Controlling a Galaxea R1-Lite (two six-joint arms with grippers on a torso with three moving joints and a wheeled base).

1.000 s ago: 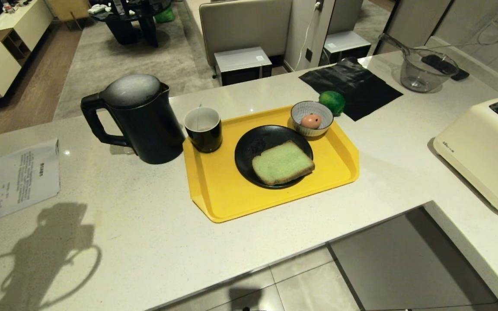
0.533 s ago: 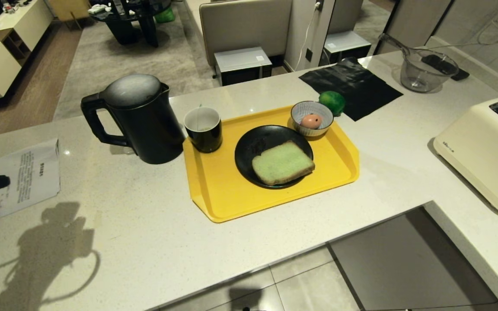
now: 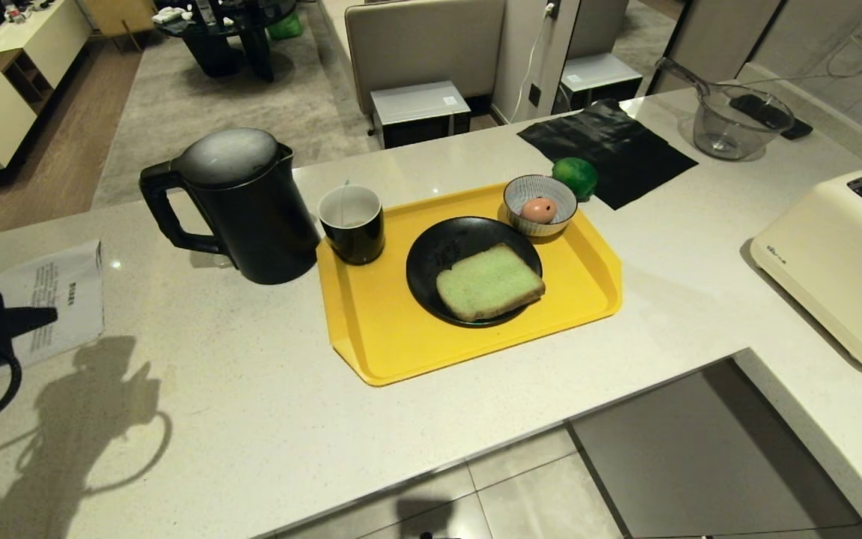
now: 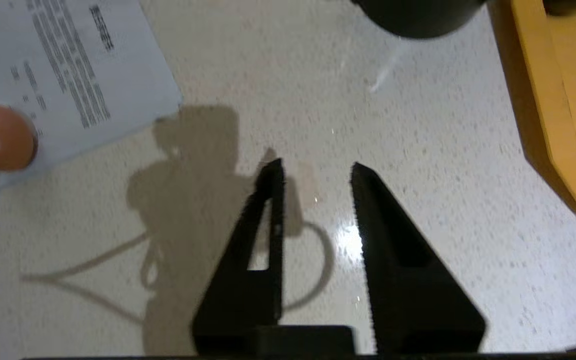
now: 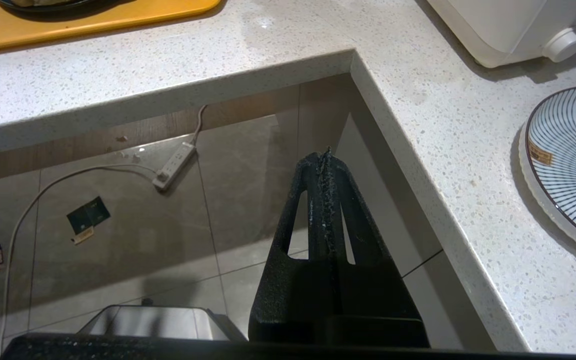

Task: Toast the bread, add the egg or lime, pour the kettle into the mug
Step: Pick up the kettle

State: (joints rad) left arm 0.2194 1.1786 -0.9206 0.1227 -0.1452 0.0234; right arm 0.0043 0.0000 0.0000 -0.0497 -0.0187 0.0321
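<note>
Counter point(image 3: 251, 389): carrying kettle point(image 3: 240, 206) beside yellow tray point(image 3: 401, 337).
Tray: holding mug point(image 3: 352, 223), bread point(image 3: 489, 281) on black plate point(image 3: 438, 247), speckled egg point(image 3: 539, 209) in striped bowl point(image 3: 528, 190); lime point(image 3: 575, 177) just behind.
Left gripper point(image 4: 315, 172): now reaching in over the counter's left edge, covering the brown egg point(image 4: 0, 137) from the head view; jaws parting narrowly, holding nothing.
Right gripper point(image 5: 325, 155): hanging parked over the floor, closed, empty.
</note>
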